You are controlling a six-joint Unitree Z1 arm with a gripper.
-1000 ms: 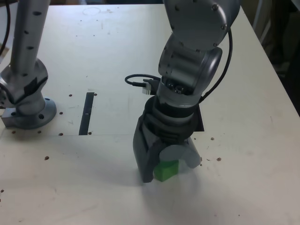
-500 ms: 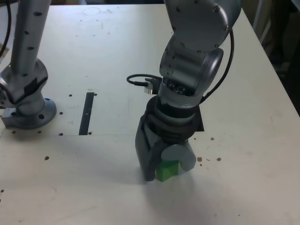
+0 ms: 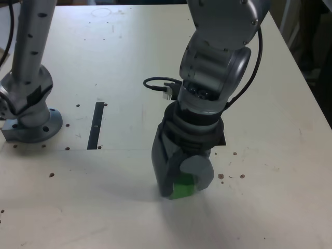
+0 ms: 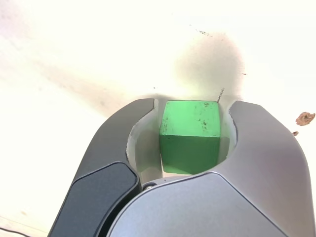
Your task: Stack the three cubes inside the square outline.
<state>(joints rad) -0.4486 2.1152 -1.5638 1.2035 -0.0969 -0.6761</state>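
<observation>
Green block (image 4: 190, 136) sits clamped between my fingers (image 4: 269, 143), and I should lift it slowly, straight upward.

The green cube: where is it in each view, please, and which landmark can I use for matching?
Exterior view: low, right of centre, in the gripper.
Wrist view: the green cube is near the middle, between the jaws.
Shared landmark: brown specks, beside the gripper in both.
</observation>
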